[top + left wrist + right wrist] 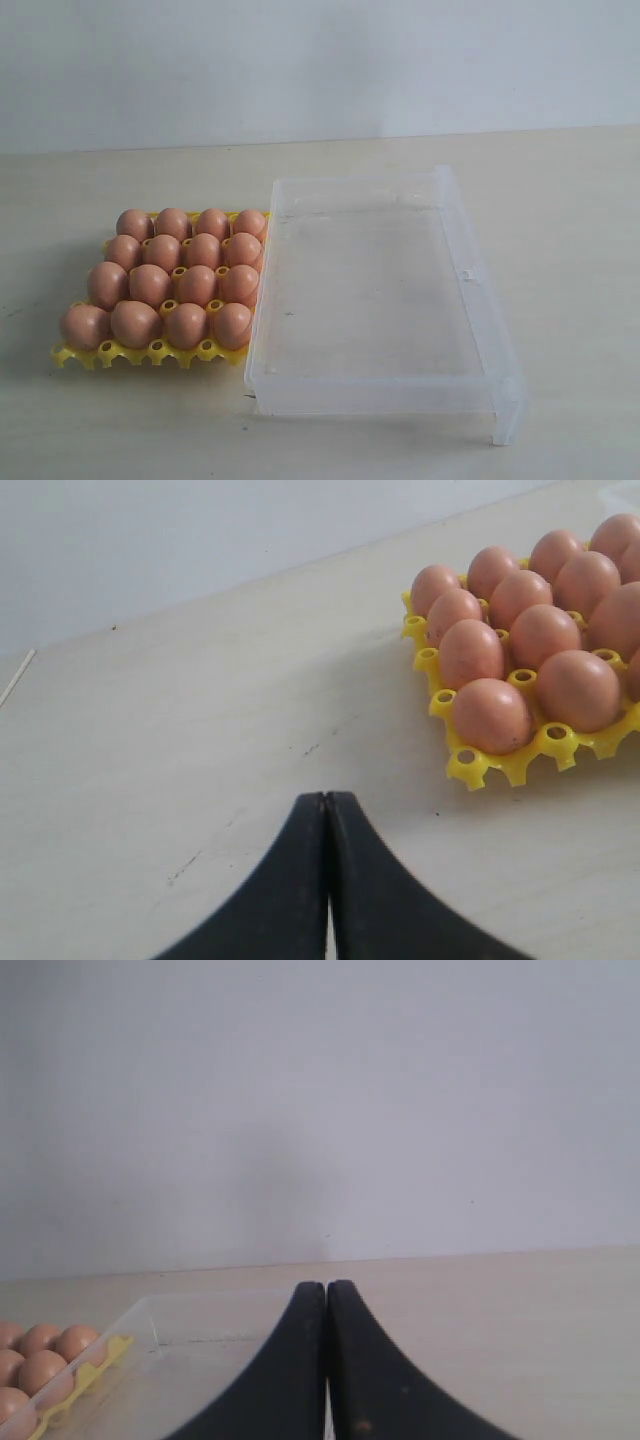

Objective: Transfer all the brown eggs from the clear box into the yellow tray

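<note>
Several brown eggs [150, 285] stand in rows in the yellow tray [80, 357] on the left of the table. The clear box [480, 300] lies right beside the tray and holds no eggs. Neither arm shows in the exterior view. In the left wrist view my left gripper [326, 798] is shut and empty over bare table, with the brown eggs [490, 715] and yellow tray [470, 770] off to one side. My right gripper [326, 1286] is shut with nothing in it; past it lie a corner of the clear box [150, 1310] and a few brown eggs [45, 1370].
A pale wooden table [560, 200] runs back to a plain white wall [320, 60]. Bare tabletop lies in front of the tray and box and to the right of the box.
</note>
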You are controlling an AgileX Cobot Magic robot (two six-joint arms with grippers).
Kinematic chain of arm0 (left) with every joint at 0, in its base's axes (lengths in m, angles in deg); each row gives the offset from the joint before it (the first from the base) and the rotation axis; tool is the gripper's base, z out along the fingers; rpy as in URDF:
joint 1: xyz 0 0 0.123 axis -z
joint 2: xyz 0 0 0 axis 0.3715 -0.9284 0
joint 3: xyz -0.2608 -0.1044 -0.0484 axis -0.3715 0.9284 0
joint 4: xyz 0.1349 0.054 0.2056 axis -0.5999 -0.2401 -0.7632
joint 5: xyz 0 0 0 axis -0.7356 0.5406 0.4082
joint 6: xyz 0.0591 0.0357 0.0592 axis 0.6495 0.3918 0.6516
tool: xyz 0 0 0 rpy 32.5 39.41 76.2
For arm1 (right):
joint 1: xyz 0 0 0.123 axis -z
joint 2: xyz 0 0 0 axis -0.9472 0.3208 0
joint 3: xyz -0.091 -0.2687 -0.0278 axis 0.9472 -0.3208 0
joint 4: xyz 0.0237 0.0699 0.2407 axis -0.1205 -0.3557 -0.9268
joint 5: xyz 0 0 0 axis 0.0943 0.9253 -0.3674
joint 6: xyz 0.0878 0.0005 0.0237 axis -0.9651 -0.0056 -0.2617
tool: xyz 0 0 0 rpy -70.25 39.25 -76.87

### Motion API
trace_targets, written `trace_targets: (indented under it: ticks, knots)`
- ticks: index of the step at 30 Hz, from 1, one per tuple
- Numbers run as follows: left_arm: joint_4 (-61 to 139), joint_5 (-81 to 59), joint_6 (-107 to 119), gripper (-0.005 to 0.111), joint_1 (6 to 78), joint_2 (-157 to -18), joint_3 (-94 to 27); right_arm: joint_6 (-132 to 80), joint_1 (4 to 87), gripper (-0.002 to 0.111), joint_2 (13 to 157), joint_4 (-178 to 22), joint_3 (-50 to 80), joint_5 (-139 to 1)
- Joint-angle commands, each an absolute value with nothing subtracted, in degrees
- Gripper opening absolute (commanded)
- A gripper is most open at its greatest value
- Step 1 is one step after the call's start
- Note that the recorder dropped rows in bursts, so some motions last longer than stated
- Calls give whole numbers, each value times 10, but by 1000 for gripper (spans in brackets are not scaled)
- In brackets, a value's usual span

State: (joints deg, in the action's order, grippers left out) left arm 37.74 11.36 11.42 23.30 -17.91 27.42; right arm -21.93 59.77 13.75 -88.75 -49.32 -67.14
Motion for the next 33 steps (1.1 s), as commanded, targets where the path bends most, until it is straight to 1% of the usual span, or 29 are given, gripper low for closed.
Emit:
trace_targets:
  ticks: [1,10,15,33]
  knots:
    - [377,110,111,0,236,-176,272,-220,601,0,134,-885,-496,-671]
    - [377,110,111,0,236,-176,272,-220,601,0,134,-879,-496,-671]
    - [377,110,111,0,236,-176,272,-267,601,0,134,-837,-496,-671]
    - [377,110,111,0,236,-176,272,-267,601,0,134,-836,-496,-671]
